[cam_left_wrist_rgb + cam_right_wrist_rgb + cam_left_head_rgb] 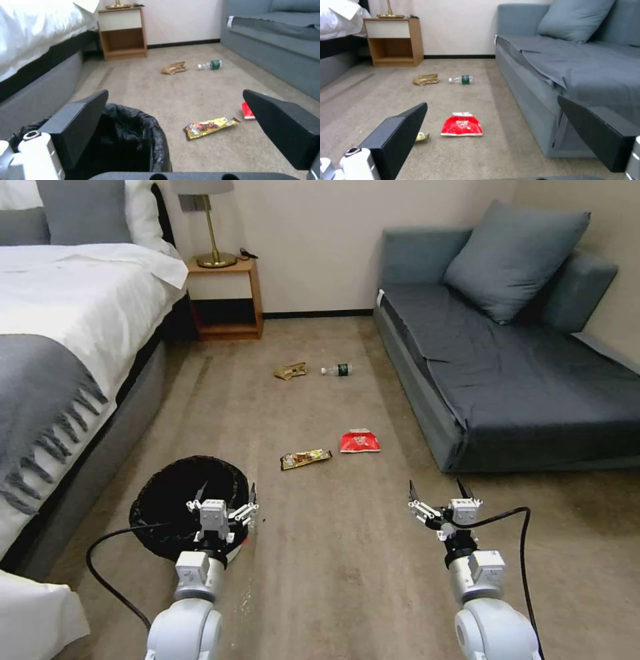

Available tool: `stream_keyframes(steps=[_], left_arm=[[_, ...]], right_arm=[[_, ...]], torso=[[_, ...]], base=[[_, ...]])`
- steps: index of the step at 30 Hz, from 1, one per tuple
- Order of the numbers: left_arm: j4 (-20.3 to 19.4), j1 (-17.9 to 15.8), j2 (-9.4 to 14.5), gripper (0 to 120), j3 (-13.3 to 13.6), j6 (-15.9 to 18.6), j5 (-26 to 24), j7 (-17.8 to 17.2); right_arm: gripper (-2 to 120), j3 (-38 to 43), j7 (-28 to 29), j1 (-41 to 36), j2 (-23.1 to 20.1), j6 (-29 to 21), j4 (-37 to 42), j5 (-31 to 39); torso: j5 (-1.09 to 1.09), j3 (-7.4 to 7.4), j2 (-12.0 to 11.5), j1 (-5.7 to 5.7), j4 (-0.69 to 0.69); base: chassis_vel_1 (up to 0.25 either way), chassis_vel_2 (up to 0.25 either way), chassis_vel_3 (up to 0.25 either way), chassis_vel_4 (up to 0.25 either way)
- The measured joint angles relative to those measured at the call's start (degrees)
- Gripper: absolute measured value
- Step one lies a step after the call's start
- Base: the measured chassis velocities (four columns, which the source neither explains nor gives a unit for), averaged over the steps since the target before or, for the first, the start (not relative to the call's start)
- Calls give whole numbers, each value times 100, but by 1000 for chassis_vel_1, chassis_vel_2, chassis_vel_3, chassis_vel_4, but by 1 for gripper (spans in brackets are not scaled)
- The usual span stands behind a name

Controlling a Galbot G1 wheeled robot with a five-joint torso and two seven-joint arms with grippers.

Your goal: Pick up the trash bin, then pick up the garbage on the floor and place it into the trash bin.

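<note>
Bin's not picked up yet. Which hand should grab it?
Left. The open left hand hovers at the rim of the round white bin with the crinkly black bag, beside the bed. The open right hand hangs over bare carpet near the sofa.

We see crinkly glossy black plastic lining the trash bin (175,499), a shiny foil candy bar wrapper (305,459), matt carpet (333,567), and a wood nightstand (227,297).

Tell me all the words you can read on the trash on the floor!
None can be read.
Red snack bag: white print, too blurred.
Candy bar wrapper: printing blurred.
Bottle: dark green label, too small.
Tan paper wrapper: no writing seen.
</note>
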Motion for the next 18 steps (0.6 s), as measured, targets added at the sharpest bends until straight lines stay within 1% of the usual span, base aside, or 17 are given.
stream_keyframes(steps=[18], left_arm=[[0,0,0,100,0,0,0,0]], right_arm=[[100,0,0,0,0,0,0,0]], torso=[[0,0,0,0,0]], base=[[0,0,0,0]])
